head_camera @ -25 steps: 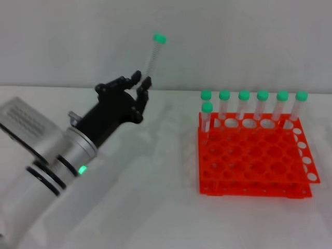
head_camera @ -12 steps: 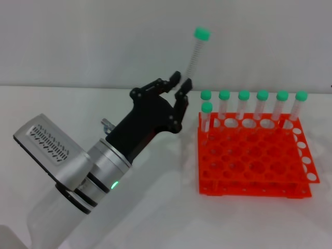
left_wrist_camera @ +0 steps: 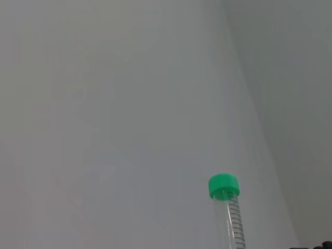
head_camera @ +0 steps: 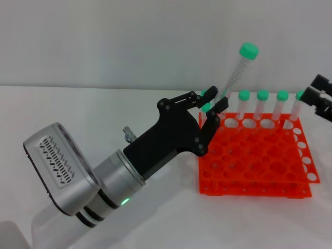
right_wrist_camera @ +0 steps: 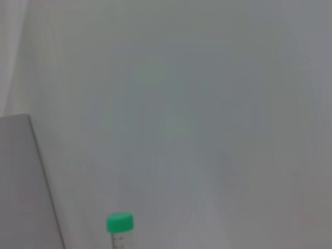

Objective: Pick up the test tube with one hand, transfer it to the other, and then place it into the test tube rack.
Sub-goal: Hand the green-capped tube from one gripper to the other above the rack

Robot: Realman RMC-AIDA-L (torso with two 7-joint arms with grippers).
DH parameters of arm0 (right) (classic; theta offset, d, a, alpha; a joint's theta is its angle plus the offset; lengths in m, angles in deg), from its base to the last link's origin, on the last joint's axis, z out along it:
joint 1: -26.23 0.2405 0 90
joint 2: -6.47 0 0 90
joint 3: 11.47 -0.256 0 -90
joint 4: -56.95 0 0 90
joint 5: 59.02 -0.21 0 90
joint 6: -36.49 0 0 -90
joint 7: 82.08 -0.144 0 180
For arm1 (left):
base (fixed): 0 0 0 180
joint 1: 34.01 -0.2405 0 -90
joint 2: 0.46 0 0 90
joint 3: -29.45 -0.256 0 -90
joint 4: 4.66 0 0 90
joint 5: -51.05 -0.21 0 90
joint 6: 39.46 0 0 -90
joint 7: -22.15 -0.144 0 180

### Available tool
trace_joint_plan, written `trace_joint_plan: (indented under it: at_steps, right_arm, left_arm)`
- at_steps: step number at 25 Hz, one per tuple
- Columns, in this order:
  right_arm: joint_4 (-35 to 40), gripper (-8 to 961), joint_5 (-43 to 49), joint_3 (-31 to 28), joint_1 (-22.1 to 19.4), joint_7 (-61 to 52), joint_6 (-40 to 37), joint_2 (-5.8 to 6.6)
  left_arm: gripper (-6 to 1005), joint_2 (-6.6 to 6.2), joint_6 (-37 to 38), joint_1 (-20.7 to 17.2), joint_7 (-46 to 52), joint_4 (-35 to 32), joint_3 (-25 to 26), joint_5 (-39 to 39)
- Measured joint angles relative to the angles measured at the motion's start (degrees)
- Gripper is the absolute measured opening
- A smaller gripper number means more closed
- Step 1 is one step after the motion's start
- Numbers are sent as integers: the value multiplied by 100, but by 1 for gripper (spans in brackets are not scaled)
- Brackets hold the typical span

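The left hand (head_camera: 211, 104), clamped on the tube (head_camera: 236, 72), has carried it rackward toward the incoming right hand (head_camera: 320, 98), which is open and empty.

A plain white table (head_camera: 104, 109) carries a bright orange-red test tube rack (head_camera: 254, 161) standing directly on it toward three o'clock of the head view, its back row toward twelve o'clock holding upright clear tubes with green caps (head_camera: 262, 95).
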Motion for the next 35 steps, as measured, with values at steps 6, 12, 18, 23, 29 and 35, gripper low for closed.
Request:
trace_joint_plan:
  at_steps: [6, 12, 18, 23, 29, 35]
  right_arm:
    - [38, 869, 134, -7, 64, 243, -84, -125]
    - [47, 869, 122, -45, 76, 545, -338, -310]
    - [112, 856, 141, -170, 134, 714, -355, -528]
    - [224, 825, 143, -172, 206, 770, -353, -647]
    - [227, 788, 149, -140, 308, 791, -325, -693]
    - [221, 751, 173, -130, 345, 785, -311, -731]
  left_arm:
    - [191, 11, 8, -16, 1, -90, 0, -168]
    - [191, 14, -8, -81, 2, -168, 0, -164]
    - [191, 17, -46, -83, 2, -184, -1, -161]
    - [191, 21, -65, -82, 1, -153, -1, -137]
    - [191, 22, -175, -87, 1, -136, -1, -137]
    - [191, 22, -249, -60, -21, -134, -1, -176]
